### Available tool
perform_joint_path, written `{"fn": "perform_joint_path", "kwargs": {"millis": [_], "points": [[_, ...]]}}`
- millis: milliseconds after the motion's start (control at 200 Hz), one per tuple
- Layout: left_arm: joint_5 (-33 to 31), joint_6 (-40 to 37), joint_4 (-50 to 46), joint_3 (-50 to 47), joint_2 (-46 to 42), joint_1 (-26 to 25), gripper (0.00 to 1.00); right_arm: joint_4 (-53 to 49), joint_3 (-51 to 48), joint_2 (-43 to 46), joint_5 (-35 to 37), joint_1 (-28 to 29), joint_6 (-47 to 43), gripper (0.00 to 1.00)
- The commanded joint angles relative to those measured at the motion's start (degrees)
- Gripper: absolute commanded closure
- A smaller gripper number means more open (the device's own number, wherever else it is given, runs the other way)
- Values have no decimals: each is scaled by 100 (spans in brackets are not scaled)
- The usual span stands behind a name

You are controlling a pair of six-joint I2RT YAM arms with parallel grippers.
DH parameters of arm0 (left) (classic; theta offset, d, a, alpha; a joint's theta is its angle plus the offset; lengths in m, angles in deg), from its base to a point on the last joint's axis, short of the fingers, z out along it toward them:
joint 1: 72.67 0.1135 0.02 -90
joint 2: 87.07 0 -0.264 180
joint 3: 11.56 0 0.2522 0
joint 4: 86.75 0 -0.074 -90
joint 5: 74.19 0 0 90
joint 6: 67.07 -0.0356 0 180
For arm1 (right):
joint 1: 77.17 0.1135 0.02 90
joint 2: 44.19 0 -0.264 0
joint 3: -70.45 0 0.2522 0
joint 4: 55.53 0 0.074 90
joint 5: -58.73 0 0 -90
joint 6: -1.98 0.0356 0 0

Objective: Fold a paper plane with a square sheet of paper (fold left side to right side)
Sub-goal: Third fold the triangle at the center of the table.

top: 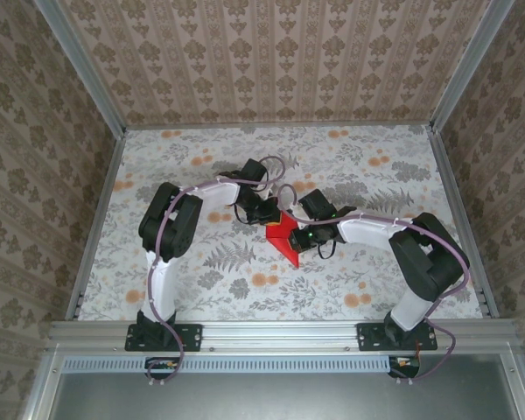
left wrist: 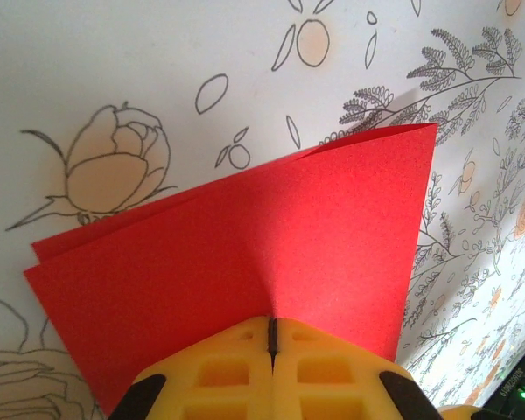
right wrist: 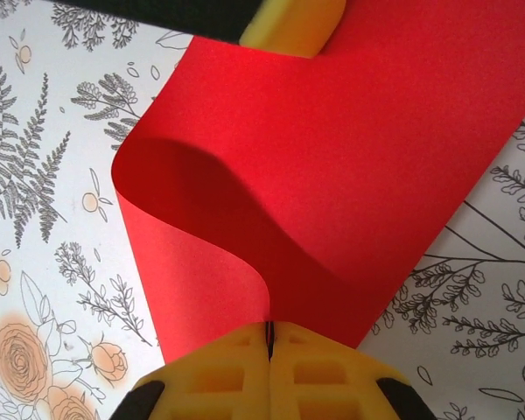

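The square sheet of paper (top: 283,233), bright red, hangs doubled over between both grippers at the table's middle. My left gripper (top: 269,213) is shut on one edge; in the left wrist view its yellow fingertips (left wrist: 272,322) pinch the sheet (left wrist: 289,227), whose two layers gape at the left. My right gripper (top: 306,234) is shut on the opposite edge. In the right wrist view the paper (right wrist: 359,149) curls in a loose bend above the gripper (right wrist: 269,325), with the left gripper's yellow finger (right wrist: 293,24) at the top. The paper plane is not yet folded.
A flower-and-fern printed tablecloth (top: 219,262) covers the table. Patterned walls (top: 271,61) with metal frame posts close in the back and both sides. The arm bases (top: 164,335) sit on the rail at the near edge.
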Motion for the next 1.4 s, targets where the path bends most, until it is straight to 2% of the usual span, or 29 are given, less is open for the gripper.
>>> {"fn": "perform_joint_path", "kwargs": {"millis": [0, 685, 1395], "points": [[-159, -92, -265, 58, 217, -63, 97, -179, 159, -134, 135, -38, 96, 100], [-231, -72, -290, 16, 217, -63, 97, -223, 125, -69, 429, -74, 87, 100], [-256, -57, -287, 7, 224, -63, 97, -144, -78, 244, 346, -74, -1, 100]]}}
